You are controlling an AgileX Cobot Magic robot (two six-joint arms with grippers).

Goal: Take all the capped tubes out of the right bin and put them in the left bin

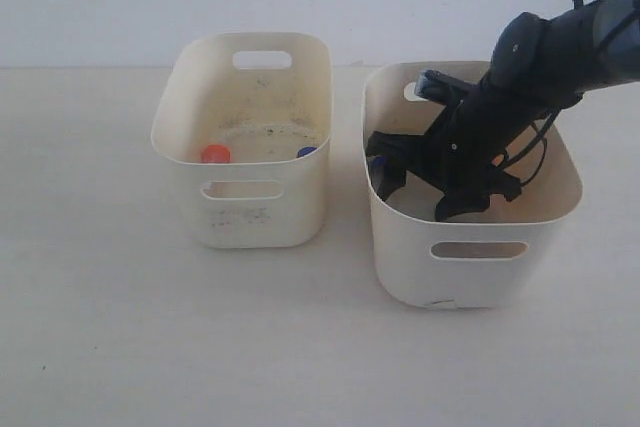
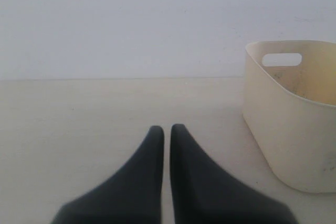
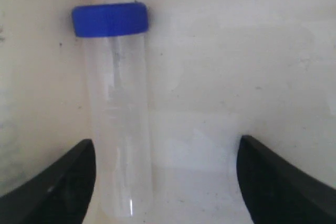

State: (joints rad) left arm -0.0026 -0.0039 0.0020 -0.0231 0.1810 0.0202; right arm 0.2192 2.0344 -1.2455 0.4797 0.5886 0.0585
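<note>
The left gripper waits beside the left bin without touching it. Its fingers are pressed together with only a thin slit between them, and they hold nothing. In the left bin two tubes already lie: one shows an orange cap, the other a blue cap.

Further right, the right gripper reaches down into the right bin with its fingers spread wide and empty. A blue-capped tube lies between them, on the floor of the bin as it seems (a fourth tube I cannot find in any view).

The long axis of this tube runs the same way as the fingers point, with the cap at the far end, away from the wrist. The tube is not in the middle of the opening: it lies just beside one finger, and the other finger is well apart from it.

I judge that the fingers would close across the width of the tube, which is good for a grip, but a small sideways shift may be needed first. The right arm is clearly the nearer one.
</note>
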